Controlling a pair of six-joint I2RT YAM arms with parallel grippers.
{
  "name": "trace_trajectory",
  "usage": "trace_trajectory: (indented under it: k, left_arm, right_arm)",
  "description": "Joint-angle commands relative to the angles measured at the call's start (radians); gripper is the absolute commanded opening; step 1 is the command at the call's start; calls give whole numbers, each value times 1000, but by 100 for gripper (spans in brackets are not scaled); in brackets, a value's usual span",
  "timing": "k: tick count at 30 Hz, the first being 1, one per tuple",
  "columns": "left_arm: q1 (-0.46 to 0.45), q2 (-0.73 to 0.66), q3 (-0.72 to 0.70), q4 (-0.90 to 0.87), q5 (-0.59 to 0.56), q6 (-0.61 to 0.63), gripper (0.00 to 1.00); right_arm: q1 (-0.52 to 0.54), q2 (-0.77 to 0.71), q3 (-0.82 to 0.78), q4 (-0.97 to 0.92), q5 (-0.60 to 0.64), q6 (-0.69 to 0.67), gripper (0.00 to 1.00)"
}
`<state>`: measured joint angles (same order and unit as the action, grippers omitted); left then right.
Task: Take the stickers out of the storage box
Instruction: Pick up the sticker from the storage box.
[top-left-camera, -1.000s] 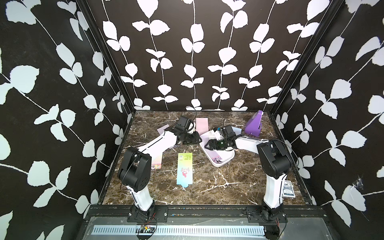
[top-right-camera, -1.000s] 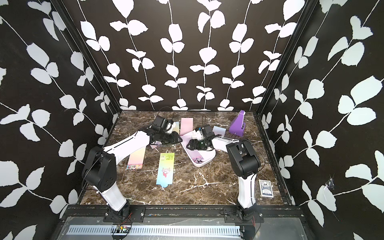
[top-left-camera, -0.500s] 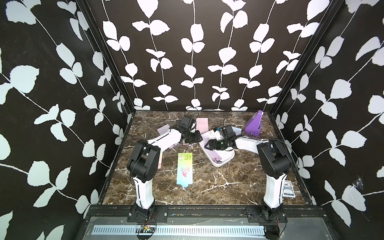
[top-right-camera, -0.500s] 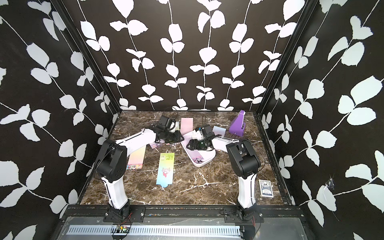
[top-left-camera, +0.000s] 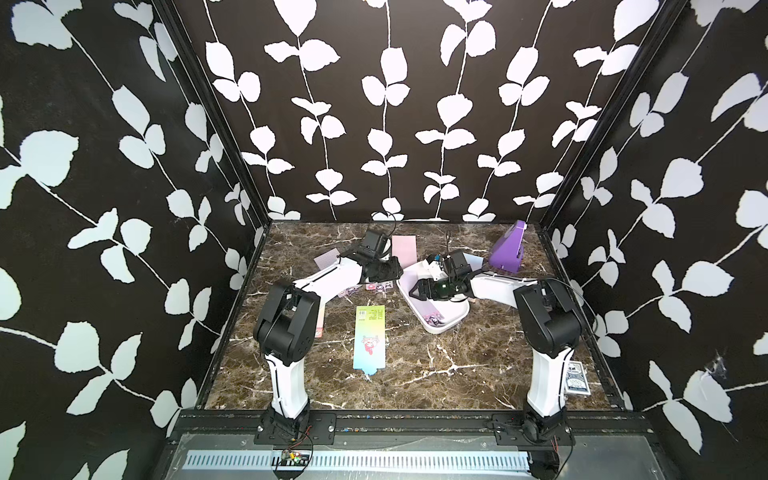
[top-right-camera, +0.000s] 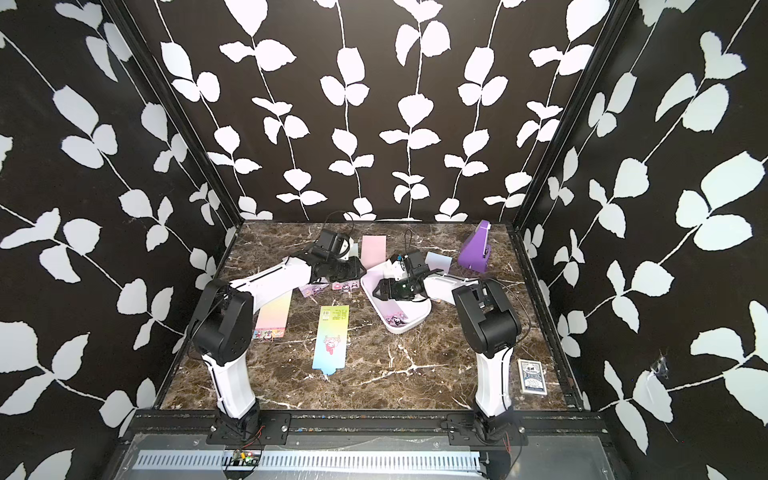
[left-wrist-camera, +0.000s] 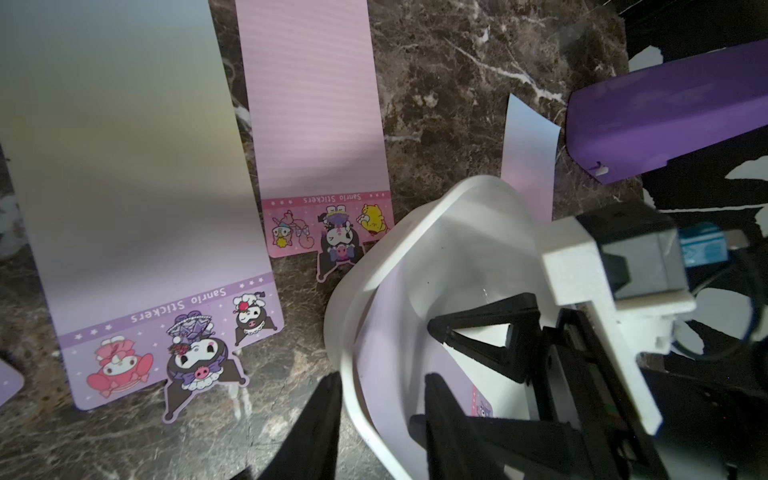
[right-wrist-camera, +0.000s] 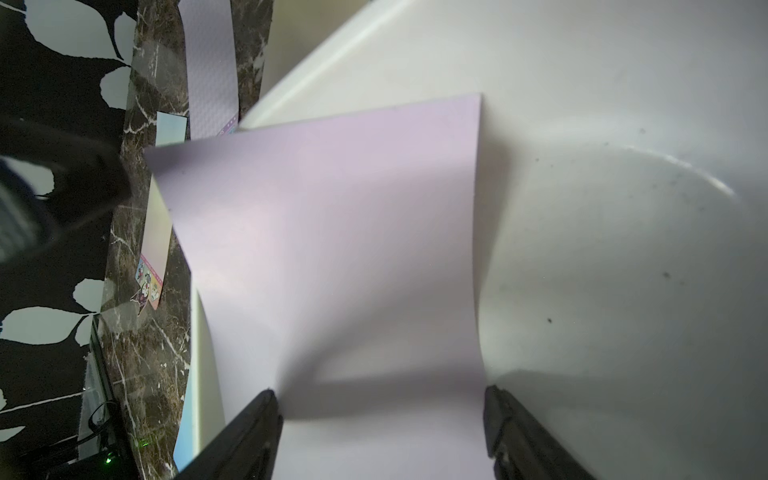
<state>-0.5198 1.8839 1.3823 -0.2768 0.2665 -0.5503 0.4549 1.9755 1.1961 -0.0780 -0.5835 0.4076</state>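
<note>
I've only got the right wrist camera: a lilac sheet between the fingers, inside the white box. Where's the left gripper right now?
Observer: The left gripper is in the air by the back-left rim of the storage box, with neither finger inside.
Operator: How many sheets are out of the box?
Observer: At least five lie on the table, among them the green-to-blue sheet near its middle.
Operator: Which way does the one in the box point?
Observer: In both top views the lilac sheet has its cartoon end at the box's front end, nearest the arm bases.
</note>
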Motion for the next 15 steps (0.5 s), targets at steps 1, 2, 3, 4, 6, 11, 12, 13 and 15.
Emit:
trace_trajectory:
  k: [1,2,3,4,6,11,12,13,15]
  left_arm:
    - [5,2,-21,46,-12,4,36]
    - [5,7,-19,44,-11,4,36]
    - [5,12,-19,44,-8,5,36]
    - [5,15,-19,45,-8,4,36]
    - [5,22,-22,50,-6,2,36]
    - [3,34,-32,69,3,-7,34]
    - [4,34,-33,71,5,-9,34]
    - [4,34,-33,73,6,-10,34]
    - [4,34,-35,73,9,-11,31]
  right_arm:
    - [11,42,-33,-102,-1,-10,78]
    - [11,41,-36,-102,0,-11,78]
    - [11,43,-36,-102,0,-10,78]
    - [11,43,-35,-101,0,-9,78]
    - [10,47,-32,-97,-4,-6,78]
    - [10,48,-30,-95,-6,0,79]
    - [10,45,-30,-96,-4,-1,79]
    - [11,46,-32,-98,-4,-1,79]
    - [10,47,-31,-97,-4,-2,79]
